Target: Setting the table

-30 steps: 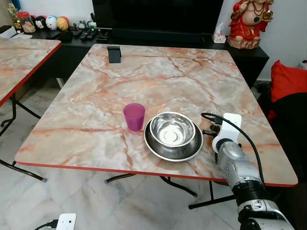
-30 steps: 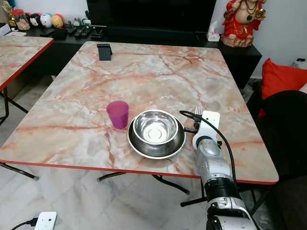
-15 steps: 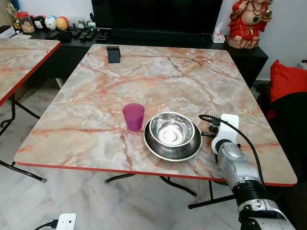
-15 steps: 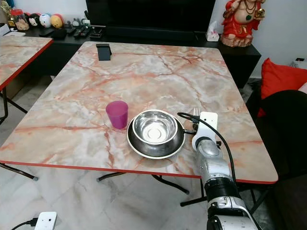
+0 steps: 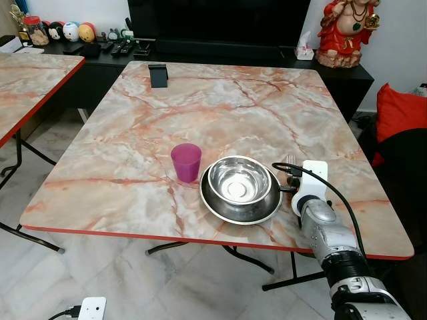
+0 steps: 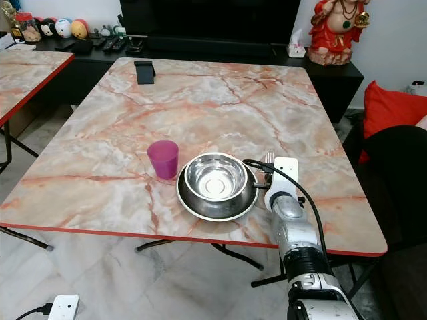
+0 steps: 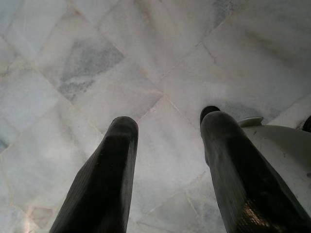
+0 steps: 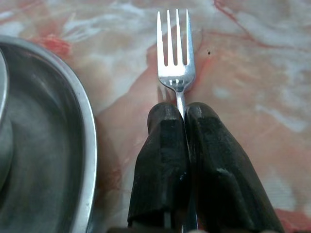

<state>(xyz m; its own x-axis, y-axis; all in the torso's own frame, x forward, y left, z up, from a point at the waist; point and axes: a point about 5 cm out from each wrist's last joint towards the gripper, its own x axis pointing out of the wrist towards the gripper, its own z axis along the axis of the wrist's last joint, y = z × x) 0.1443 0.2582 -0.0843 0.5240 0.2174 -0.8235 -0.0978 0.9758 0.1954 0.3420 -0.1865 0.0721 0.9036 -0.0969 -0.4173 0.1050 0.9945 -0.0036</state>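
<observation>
A marble-patterned tabletop with a red edge is seen from above. Near its front edge a steel bowl is nested in a wider, shallow steel plate, and a purple plastic cup is stood upright just beside the plate's left rim. A small black phone stand is set well apart at the far side of the tabletop.

The right hand is held low over the tabletop just to the right of the plate, at the end of the silver right arm. Its two black fingers are pressed together on the handle of a steel fork, whose four tines are pointed away from the wrist, toward the far side of the tabletop. The fork is positioned beside the plate's right rim, apart from it; whether its tines are touching the marble cannot be told.

The left hand is hung over a pale tiled floor, its fingers spread apart with nothing between them.

A red figurine is stood on a dark cabinet beyond the tabletop.
</observation>
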